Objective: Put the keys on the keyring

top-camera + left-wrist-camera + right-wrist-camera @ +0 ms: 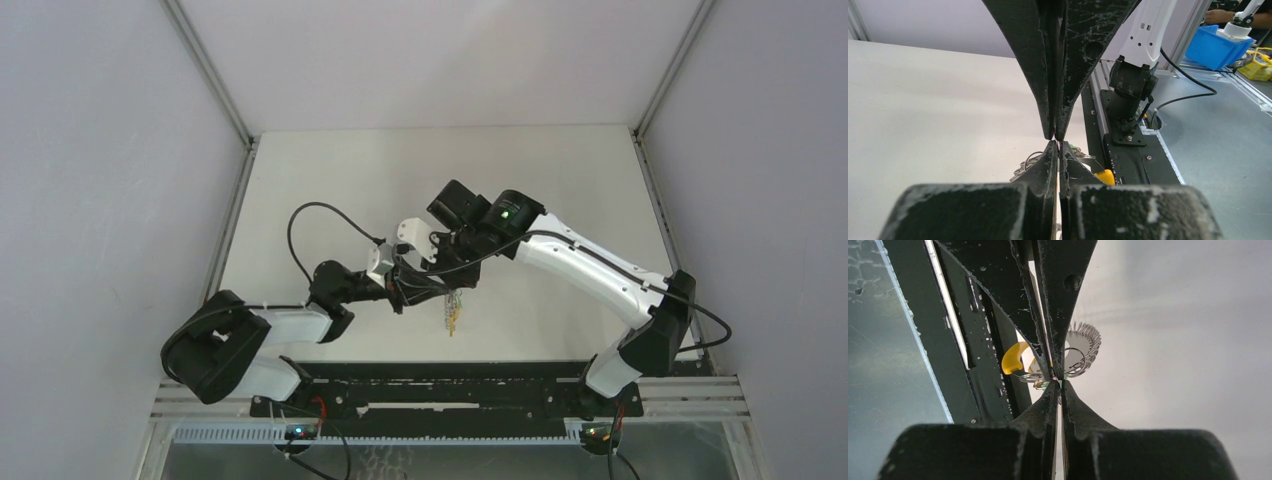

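Note:
My two grippers meet tip to tip above the table, near its front edge. My left gripper (pixel 425 290) (pixel 1057 145) is shut on the keyring (pixel 1087 340), a thin grey ring with a beaded rim that shows behind its fingers. My right gripper (pixel 452 282) (pixel 1058 384) is shut, with the green key head (pixel 1043 385) showing at its tips. The yellow key (pixel 1013 357) (pixel 1105 176) hangs from small wire rings (pixel 1030 377) beside the pinch. In the top view the bunch (pixel 452 312) dangles below the grippers. The exact pinch points are hidden by the fingers.
The black base rail (pixel 450 385) with both arm mounts runs along the table's near edge, just below the grippers. White walls with aluminium posts (pixel 215 80) enclose the table. A blue bin (pixel 1215 47) stands off the table beyond the right arm's base.

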You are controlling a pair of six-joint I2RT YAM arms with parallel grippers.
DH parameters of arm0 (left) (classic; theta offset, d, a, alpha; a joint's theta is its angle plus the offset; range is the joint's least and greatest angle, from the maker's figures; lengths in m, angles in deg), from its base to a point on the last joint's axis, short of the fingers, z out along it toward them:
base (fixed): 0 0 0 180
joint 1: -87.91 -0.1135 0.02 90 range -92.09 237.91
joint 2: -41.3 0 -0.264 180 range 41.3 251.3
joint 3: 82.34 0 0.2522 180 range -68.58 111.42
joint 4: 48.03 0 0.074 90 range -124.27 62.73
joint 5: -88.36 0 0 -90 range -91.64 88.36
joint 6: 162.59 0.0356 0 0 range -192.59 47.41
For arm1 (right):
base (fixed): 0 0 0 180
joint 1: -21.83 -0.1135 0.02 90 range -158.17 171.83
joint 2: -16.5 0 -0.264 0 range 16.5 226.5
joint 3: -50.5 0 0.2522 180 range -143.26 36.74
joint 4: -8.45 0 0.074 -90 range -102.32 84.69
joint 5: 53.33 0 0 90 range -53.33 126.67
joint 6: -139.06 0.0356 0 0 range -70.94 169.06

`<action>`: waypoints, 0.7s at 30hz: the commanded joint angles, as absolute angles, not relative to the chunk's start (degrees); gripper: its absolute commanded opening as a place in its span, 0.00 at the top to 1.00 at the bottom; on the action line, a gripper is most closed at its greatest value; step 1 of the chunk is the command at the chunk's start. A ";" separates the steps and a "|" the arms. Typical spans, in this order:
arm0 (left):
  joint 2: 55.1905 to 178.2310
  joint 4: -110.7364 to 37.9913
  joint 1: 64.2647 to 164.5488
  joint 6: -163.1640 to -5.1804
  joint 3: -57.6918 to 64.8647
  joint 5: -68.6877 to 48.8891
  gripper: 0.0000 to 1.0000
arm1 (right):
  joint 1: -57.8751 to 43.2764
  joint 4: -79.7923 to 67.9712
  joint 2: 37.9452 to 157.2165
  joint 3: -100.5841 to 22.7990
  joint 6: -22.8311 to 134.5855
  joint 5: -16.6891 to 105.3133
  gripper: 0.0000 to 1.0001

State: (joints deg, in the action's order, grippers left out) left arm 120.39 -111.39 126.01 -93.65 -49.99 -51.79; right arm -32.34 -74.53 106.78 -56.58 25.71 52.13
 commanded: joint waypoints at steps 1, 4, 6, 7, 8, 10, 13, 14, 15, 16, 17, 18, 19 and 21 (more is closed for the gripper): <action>117.34 -114.27 125.91 -93.09 -48.92 -48.44 1.00 | -33.74 -70.00 102.26 -56.92 25.16 53.72 0.99; 115.03 -114.72 125.96 -91.76 -50.34 -45.50 1.00 | -34.00 -67.51 99.44 -55.75 25.50 53.24 0.78; 113.67 -115.51 125.96 -91.02 -51.17 -43.83 1.00 | -34.03 -65.10 96.84 -54.29 26.02 52.22 0.67; 113.16 -116.16 125.96 -90.73 -51.52 -43.03 1.00 | -33.96 -63.64 95.24 -52.90 26.08 51.81 0.66; 112.59 -116.62 125.96 -90.51 -51.75 -42.44 1.00 | -33.85 -62.21 93.68 -51.58 26.11 51.52 0.65; 111.51 -116.80 125.96 -89.86 -51.88 -41.90 1.00 | -33.49 -58.51 90.00 -48.58 25.92 51.15 0.65; 109.71 -116.91 125.96 -88.79 -51.93 -41.47 1.00 | -32.72 -52.77 83.30 -42.98 24.60 51.22 0.66; 109.28 -116.89 125.96 -88.57 -51.97 -41.31 1.00 | -32.30 -51.04 81.30 -41.04 23.84 52.07 0.66; 108.79 -116.92 125.96 -88.28 -51.99 -41.28 1.00 | -31.64 -49.16 79.34 -39.32 23.33 53.47 0.66; 108.28 -116.91 125.96 -88.08 -51.99 -41.34 1.00 | -31.00 -47.57 77.77 -37.73 23.02 54.95 0.65; 107.80 -116.98 125.96 -87.82 -52.04 -41.61 1.00 | -30.20 -45.79 76.33 -36.42 23.01 56.28 0.65; 107.31 -116.97 126.03 -87.36 -52.02 -41.96 1.00 | -29.27 -43.43 75.32 -35.32 23.60 57.41 0.65; 106.83 -116.97 126.11 -86.86 -51.98 -42.26 1.00 | -28.19 -42.38 74.69 -34.58 24.52 58.75 0.65; 106.01 -116.98 126.14 -85.94 -51.99 -42.88 1.00 | -24.59 -40.31 74.43 -34.11 26.37 63.09 0.66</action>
